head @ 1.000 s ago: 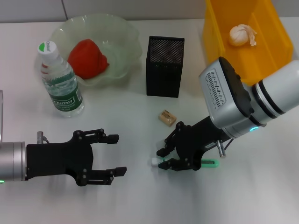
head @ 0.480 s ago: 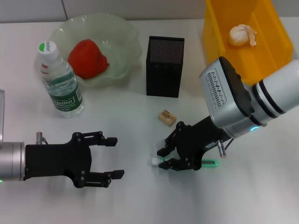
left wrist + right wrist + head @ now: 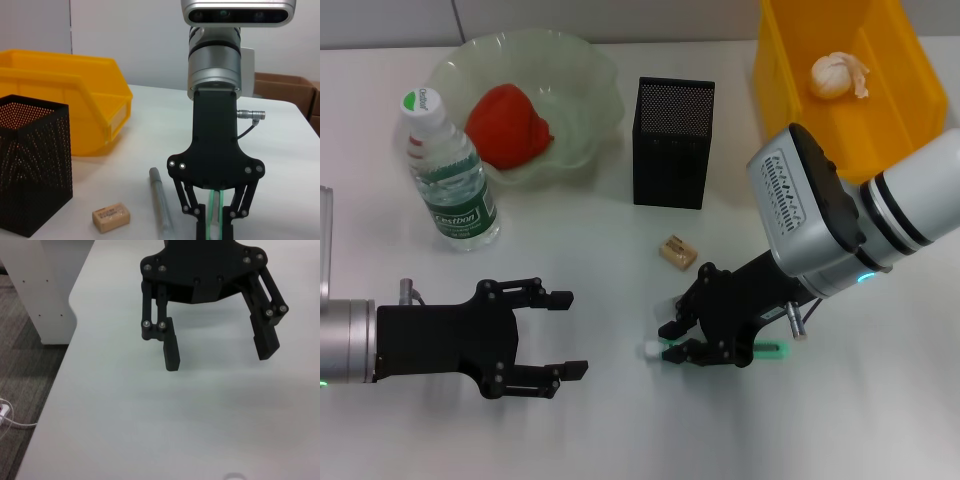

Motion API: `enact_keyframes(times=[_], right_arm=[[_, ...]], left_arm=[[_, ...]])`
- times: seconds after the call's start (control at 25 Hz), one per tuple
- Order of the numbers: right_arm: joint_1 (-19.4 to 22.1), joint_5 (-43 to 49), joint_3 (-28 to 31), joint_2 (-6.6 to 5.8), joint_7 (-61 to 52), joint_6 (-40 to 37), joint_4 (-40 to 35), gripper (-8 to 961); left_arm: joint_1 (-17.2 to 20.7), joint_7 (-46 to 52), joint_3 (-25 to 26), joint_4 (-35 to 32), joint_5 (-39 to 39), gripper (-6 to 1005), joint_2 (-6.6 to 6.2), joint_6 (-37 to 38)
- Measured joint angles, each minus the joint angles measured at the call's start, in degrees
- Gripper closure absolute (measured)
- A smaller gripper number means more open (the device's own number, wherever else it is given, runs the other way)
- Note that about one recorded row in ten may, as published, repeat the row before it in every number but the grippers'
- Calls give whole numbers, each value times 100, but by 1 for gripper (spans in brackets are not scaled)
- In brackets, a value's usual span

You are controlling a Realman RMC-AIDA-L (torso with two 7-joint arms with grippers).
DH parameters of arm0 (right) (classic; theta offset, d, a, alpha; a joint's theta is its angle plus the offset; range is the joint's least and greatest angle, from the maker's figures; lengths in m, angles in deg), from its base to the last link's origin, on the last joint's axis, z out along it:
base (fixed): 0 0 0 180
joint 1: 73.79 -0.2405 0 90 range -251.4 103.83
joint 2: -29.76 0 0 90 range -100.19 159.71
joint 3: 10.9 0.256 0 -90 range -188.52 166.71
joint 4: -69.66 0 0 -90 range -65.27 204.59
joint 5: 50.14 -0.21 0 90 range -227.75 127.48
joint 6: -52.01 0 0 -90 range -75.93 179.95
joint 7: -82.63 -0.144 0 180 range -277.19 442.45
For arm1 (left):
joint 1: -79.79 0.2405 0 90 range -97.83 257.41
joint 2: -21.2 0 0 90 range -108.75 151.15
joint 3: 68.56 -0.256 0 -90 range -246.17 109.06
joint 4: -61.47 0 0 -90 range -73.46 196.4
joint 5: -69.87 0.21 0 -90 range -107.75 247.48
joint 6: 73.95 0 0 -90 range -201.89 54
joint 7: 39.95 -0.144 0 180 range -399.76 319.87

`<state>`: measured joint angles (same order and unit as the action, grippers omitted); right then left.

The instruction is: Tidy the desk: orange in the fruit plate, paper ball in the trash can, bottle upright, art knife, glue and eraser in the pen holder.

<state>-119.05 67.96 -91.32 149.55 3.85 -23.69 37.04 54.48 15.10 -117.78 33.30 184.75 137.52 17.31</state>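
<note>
The mint-green art knife (image 3: 772, 349) lies on the desk (image 3: 600, 430), its white tip (image 3: 648, 351) poking out. My right gripper (image 3: 677, 343) is low over it, fingers closed in on its sides (image 3: 214, 210). Beside those fingers lies the grey glue (image 3: 160, 205). The eraser (image 3: 678, 251) (image 3: 111, 217) sits between the gripper and the black pen holder (image 3: 673, 142). The orange (image 3: 508, 125) rests in the fruit plate (image 3: 590, 75). The bottle (image 3: 448, 175) stands upright. The paper ball (image 3: 837, 75) is in the trash can (image 3: 900, 110). My left gripper (image 3: 565, 333) (image 3: 220, 347) hovers open and empty.
The desk's edge and the floor (image 3: 25, 390) show in the right wrist view, beside a white cabinet (image 3: 45, 285). The trash can (image 3: 65, 100) stands close behind the pen holder (image 3: 30, 160) in the left wrist view. Bare tabletop lies between the two grippers.
My right gripper has closed slightly on the knife. The left gripper has barely moved.
</note>
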Motion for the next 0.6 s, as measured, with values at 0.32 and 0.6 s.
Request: enact_keyframes(times=[0.32,0.6], right_arm=[[17,-3,-71,0,9,19,0,781],[23,-3,-77,-1,16,28,2,779]], left_arm=[[0,0,6,-6,-1,200,6,7],[0,-2,29,-6,-2,199,10,14]])
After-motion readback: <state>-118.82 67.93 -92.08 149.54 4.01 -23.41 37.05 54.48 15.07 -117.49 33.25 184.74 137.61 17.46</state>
